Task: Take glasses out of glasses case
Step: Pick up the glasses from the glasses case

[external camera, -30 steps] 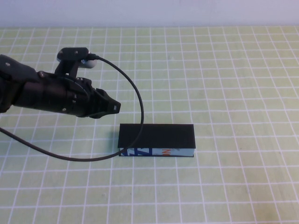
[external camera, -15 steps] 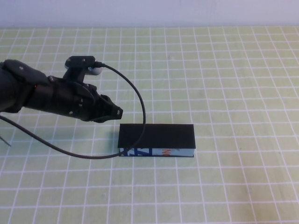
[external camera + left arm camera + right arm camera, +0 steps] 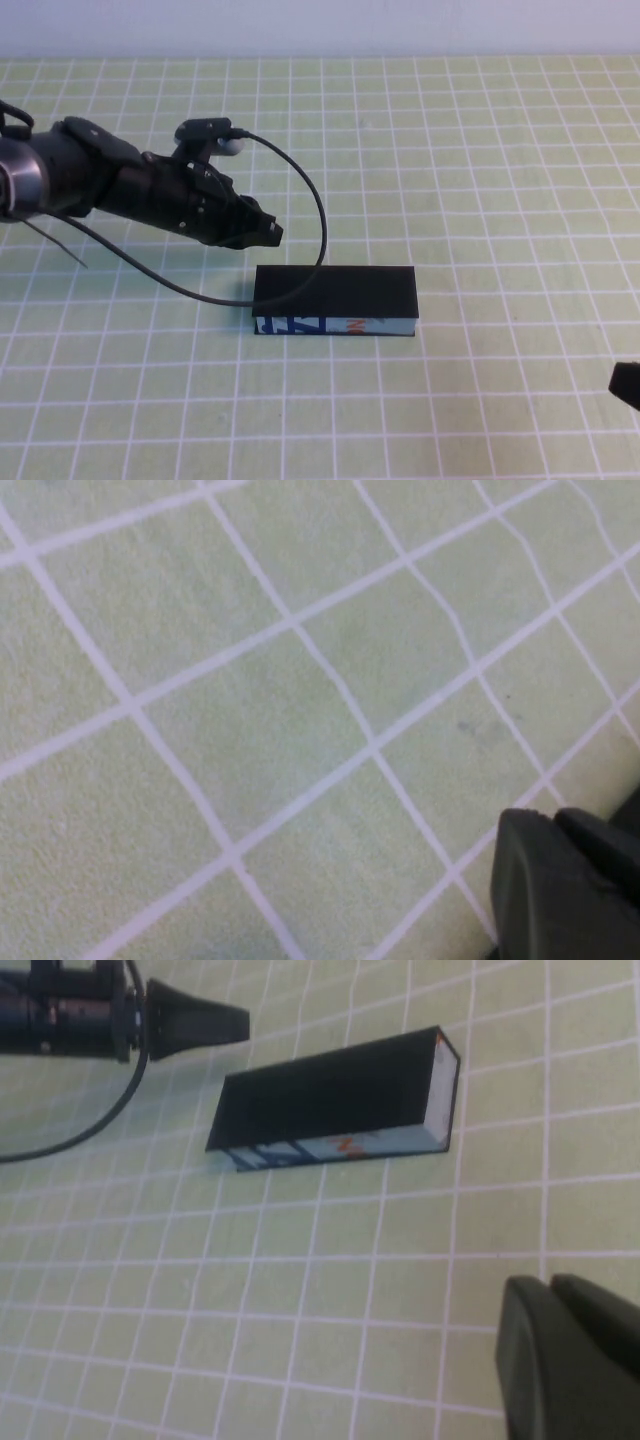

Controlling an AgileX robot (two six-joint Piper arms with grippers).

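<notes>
The glasses case (image 3: 334, 300) is a long rectangular black box lying flat on the green gridded tabletop (image 3: 480, 180), its lid shut and level. The top face is plain matte black. The long side turned toward the robot is white, printed with blue shapes near its left end and a small orange mark about midway; the right wrist view shows one short end as white too (image 3: 340, 1105). It lies just beyond and below the tips of the left pincer (image 3: 268, 233), nearest at its back left corner, without touching. The right pincer (image 3: 627, 382) is well apart, off toward its right. The glasses cannot be seen.
</notes>
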